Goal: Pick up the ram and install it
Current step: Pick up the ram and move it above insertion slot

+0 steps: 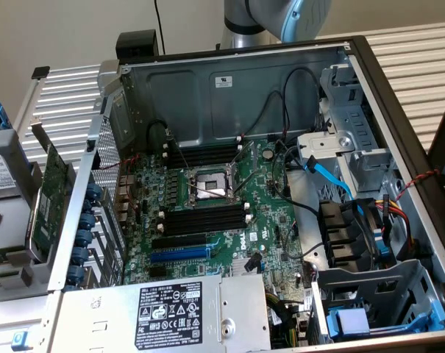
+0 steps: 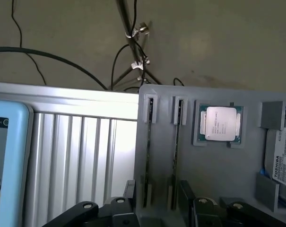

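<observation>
A pale wall and a ribbed aluminium bench [image 1: 421, 66] frame the whole job. At the exterior view's left, one wide green expansion card [image 1: 49, 187] stands in a grey holder near the bench's edge. The open computer case [image 1: 229, 88] takes the middle, with the motherboard [image 1: 266, 220] lying exposed around one CPU socket [image 1: 211, 187]. Two banks of black memory slots [image 1: 204, 218], one on each side of the socket, look empty, so I judge that nothing is installed yet. The arm [image 1: 273, 18] rises behind the case's back wall. In the wrist view the end effector [image 2: 157, 215] hovers over a grey tray [image 2: 218, 184] with its jaws spread wide and nothing between them. Two narrow grooves in the tray, near its corner, each hold a thin dark stick seen edge-on. I take these to be the ram [image 2: 149, 151] and a second stick [image 2: 176, 151], just beside each other and untouched. Further along the tray sit one processor chip [image 2: 221, 124] and one hard drive [image 2: 281, 163] at the far edge. By my reading the pick has not begun, so both lifting the ram and seating it remain.
</observation>
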You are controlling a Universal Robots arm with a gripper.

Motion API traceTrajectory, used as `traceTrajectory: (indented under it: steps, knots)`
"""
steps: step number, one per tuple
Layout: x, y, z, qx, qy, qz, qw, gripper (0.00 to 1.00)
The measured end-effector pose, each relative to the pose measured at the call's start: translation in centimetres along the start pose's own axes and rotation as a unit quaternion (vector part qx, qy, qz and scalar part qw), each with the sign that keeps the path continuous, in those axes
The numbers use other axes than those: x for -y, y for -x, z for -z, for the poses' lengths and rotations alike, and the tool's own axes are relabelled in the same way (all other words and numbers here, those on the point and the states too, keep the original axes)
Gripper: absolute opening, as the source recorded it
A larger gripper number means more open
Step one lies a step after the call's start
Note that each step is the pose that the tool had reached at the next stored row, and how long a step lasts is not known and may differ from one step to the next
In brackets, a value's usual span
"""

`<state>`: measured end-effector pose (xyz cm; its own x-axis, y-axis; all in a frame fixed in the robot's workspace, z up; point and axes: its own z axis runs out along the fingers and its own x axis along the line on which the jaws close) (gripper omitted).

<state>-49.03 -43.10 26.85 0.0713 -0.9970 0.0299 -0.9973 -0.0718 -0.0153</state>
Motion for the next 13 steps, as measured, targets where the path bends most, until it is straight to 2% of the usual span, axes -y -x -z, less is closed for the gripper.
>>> traceTrajectory:
  steps: [13]
  knots:
    - [0.41, -0.8, -2.39, 0.0032, -0.0003, 0.0, 1.0, 0.48]
